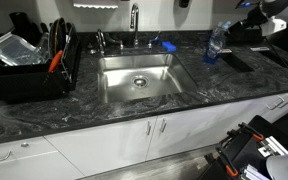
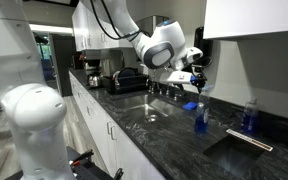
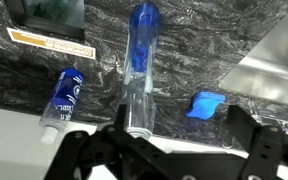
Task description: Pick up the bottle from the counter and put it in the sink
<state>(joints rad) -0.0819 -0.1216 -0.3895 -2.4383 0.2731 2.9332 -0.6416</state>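
A clear plastic bottle with a blue cap (image 3: 138, 70) stands on the dark marbled counter, to the side of the steel sink (image 1: 139, 78). It shows in both exterior views (image 1: 215, 45) (image 2: 201, 116). My gripper (image 3: 184, 142) is open and empty. It hovers above and just beside the bottle, whose top sits close to one finger in the wrist view, between the two. The gripper also shows in both exterior views (image 1: 242, 30) (image 2: 190, 76). The sink basin (image 2: 152, 107) is empty.
A blue sponge (image 3: 206, 104) lies by the faucet (image 1: 134, 22). A second small bottle with a blue label (image 3: 62, 100) stands further along the counter (image 2: 249, 116). A black dish rack (image 1: 29, 60) holds items at the counter's other end. A dark flat panel (image 2: 239, 150) lies near the bottle.
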